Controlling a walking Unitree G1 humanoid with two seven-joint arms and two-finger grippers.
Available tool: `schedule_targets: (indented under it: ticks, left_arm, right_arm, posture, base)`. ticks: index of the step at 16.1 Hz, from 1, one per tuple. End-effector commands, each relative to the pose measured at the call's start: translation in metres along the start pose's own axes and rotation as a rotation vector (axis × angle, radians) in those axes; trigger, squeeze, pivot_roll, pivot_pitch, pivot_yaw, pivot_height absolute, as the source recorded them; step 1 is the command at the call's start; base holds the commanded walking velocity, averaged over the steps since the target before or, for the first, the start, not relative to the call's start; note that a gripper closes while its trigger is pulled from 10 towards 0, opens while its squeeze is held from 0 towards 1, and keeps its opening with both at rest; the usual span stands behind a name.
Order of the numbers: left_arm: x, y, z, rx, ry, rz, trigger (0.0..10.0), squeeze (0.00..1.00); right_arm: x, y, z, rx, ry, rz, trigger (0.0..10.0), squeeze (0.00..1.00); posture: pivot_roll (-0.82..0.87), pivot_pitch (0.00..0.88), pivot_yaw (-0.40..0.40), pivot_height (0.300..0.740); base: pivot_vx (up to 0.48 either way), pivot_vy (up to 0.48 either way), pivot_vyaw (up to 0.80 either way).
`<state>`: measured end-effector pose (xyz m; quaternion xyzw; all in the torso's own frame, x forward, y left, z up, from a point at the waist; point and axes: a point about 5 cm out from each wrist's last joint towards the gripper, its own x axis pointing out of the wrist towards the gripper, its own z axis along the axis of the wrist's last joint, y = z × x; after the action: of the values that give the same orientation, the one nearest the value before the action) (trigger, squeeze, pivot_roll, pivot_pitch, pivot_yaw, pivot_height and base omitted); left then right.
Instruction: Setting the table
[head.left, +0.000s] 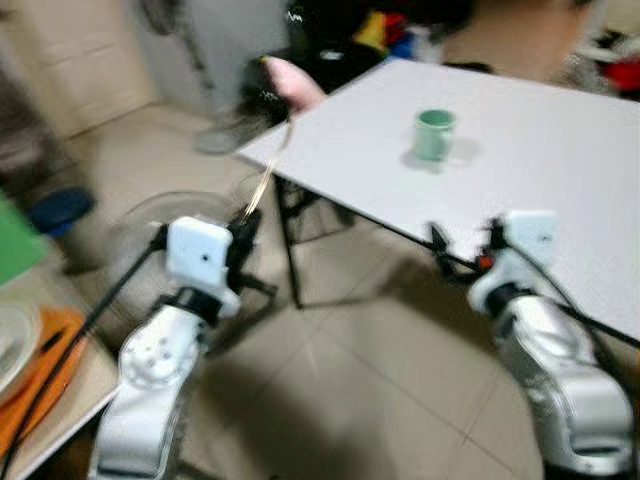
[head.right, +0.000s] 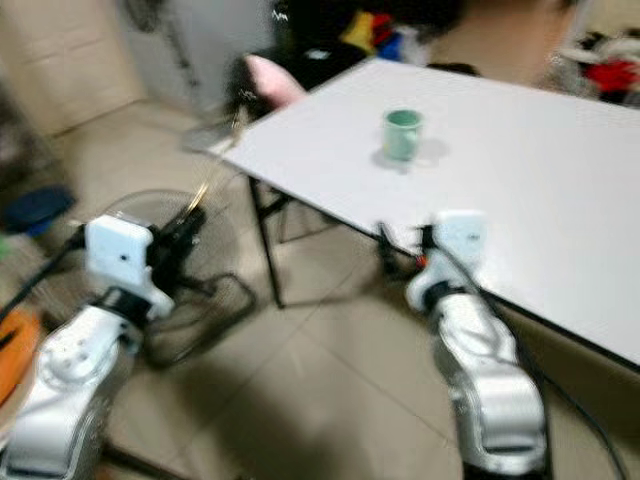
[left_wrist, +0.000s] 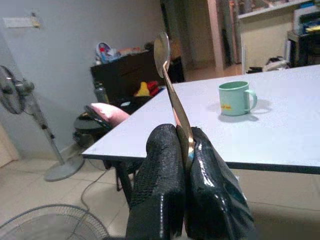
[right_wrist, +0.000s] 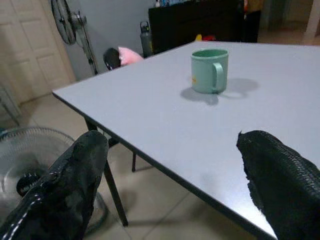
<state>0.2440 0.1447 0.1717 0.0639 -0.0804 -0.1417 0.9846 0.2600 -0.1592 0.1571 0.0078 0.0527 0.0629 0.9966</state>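
A golden spoon (left_wrist: 170, 85) stands up out of my left gripper (left_wrist: 184, 145), which is shut on its handle. In the left eye view the spoon (head.left: 268, 172) points up toward the near corner of the white table (head.left: 560, 170). A green mug (head.left: 434, 134) stands on the table, handle turned to the right. My right gripper (head.left: 462, 245) hangs open at the table's front edge, its fingers (right_wrist: 80, 175) spread wide with nothing between them. The mug (right_wrist: 209, 70) lies ahead of it on the tabletop.
A floor fan (head.left: 170, 215) lies low under my left arm, and a standing fan (left_wrist: 20, 100) is by the wall. A pink cushion (head.left: 295, 82) sits on a chair at the table's far corner. A counter with a plate (head.left: 15, 340) and an orange mat (head.left: 50, 370) is at my left.
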Motion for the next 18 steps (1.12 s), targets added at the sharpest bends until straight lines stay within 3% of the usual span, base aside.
schedule_targets:
  ticks: [1, 9, 18]
  left_arm:
    - [0.0, 0.002, 0.001, -0.006, -0.003, 0.011, 10.0, 0.0]
    - [-0.001, 0.014, -0.001, 0.024, 0.005, 0.035, 10.0, 0.0]
    - [0.0, 0.013, -0.002, 0.019, 0.007, 0.016, 10.0, 0.0]
  right_arm:
    - [0.001, -0.002, 0.006, -0.004, -0.032, 0.001, 10.0, 0.0]
    - [0.007, 0.003, 0.009, -0.012, -0.056, 0.046, 10.0, 0.0]
    - [0.003, 0.004, 0.011, 0.019, -0.074, 0.078, 10.0, 0.0]
  posture:
    - [-0.08, 0.0, 0.111, 0.74]
    - [-0.07, 0.0, 0.095, 0.74]
    - [-0.08, 0.0, 0.103, 0.74]
  base:
    - [0.409, 0.0, 0.0]
    - [0.432, 0.0, 0.0]
    - [0.435, 0.0, 0.0]
